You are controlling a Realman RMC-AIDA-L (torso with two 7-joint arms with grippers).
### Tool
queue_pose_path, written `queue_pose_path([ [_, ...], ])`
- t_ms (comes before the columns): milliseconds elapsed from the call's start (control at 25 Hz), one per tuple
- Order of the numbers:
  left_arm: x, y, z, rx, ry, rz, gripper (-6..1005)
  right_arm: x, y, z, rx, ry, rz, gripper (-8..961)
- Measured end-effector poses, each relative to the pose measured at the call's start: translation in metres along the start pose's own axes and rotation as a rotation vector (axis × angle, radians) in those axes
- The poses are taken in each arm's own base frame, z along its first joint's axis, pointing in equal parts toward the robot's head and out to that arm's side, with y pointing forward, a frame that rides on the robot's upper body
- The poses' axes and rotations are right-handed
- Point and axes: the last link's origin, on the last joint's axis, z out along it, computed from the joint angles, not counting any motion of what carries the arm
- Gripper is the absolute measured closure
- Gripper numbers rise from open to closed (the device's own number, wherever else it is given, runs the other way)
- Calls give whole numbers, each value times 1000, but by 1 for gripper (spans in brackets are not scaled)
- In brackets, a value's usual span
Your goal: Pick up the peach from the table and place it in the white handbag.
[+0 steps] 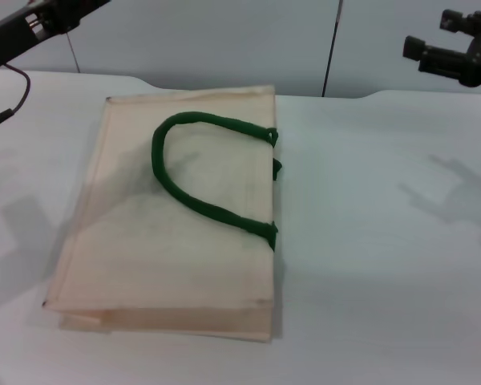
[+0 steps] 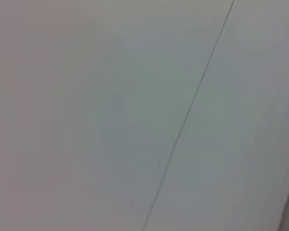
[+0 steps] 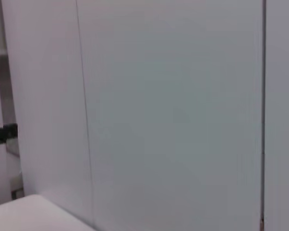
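The white handbag (image 1: 176, 233) lies flat on the table in the head view, its dark green strap handles (image 1: 194, 164) looped across its upper face. The peach does not show in any view. My left gripper (image 1: 72, 11) is raised at the far left corner, cut off by the frame edge and well away from the bag. My right gripper (image 1: 425, 34) hangs high at the far right, open with nothing between its fingers, also far from the bag. Both wrist views show mostly pale wall panels.
The white table (image 1: 385, 241) stretches to the right of and in front of the bag. A black cable (image 1: 12, 100) hangs from the left arm near the table's far left. A pale panelled wall (image 1: 224, 40) stands behind the table.
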Motion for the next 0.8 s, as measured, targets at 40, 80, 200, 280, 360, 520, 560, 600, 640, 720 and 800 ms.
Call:
queue_pose_path([
  [40, -2, 0, -1, 11, 17, 18, 654, 1, 0, -1, 4, -11, -5, 72],
  [80, -4, 0, -2, 20, 29, 34, 596, 2, 0, -2, 7, -25, -8, 72],
  [200, -11, 0, -8, 62, 85, 110, 421, 7, 1, -3, 21, -72, -16, 73],
  [280, -13, -1, -11, 84, 105, 139, 377, 12, 1, -3, 36, -104, -27, 73],
  [360, -19, -3, -14, 130, 125, 185, 334, 18, 1, -4, 54, -128, -39, 73],
  [520, -31, -9, -15, 213, 122, 249, 290, 30, -1, -8, 117, -185, -58, 74],
  [560, -35, -11, -15, 237, 119, 264, 290, 34, -2, -10, 142, -201, -69, 74],
  [600, -38, -12, -15, 259, 116, 282, 290, 38, -2, -11, 163, -212, -77, 74],
  [640, -43, -16, -16, 299, 120, 304, 289, 42, -3, -12, 190, -227, -82, 74],
  [720, -47, -18, -17, 326, 124, 316, 289, 49, -3, -13, 240, -249, -100, 75],
  [800, -53, -21, -20, 381, 142, 338, 289, 56, -3, -13, 293, -264, -118, 75],
])
